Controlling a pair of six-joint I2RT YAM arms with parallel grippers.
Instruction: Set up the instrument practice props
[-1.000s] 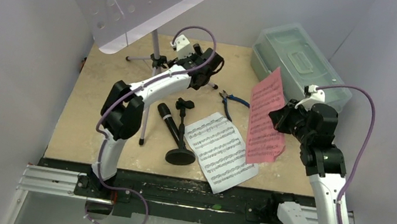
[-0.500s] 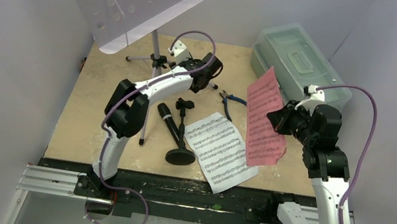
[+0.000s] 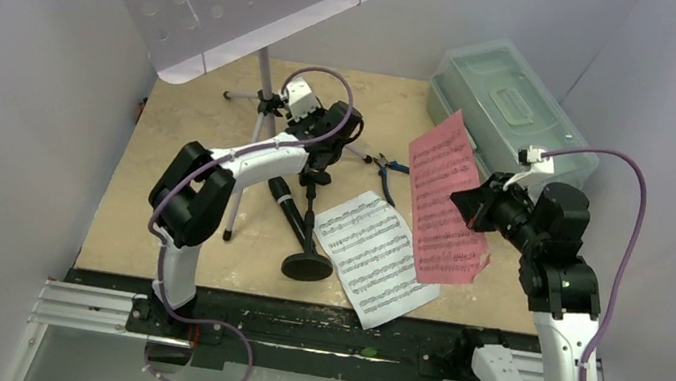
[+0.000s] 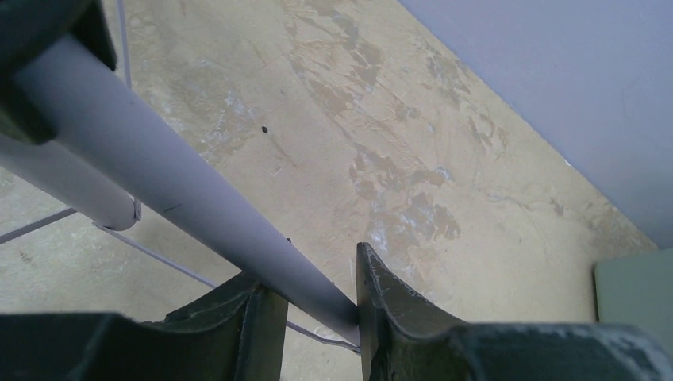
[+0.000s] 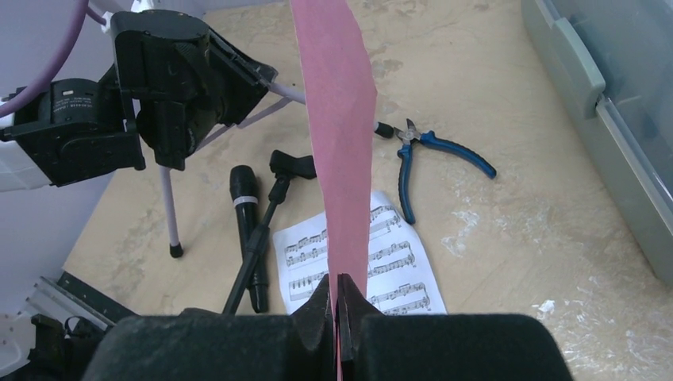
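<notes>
Fingers (image 5: 317, 308) of the right gripper (image 5: 340, 305) pinch shut on the pink music sheet (image 5: 337, 119), upright above the counter (image 5: 516, 238); the left gripper (image 4: 321, 317) clamps a leg of the lavender music stand (image 4: 182, 202).

Left arm stretched forward, left claw (image 4: 321, 313) clamped; right arm raised, right claw (image 5: 339, 305) pinched tight

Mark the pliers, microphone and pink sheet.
pliers (image 5: 460, 152): right wrist view, on the upper blue handle.
microphone (image 5: 241, 182): right wrist view, on its head end.
pink sheet (image 3: 436, 197): top external view, middle of the printed face.
</notes>
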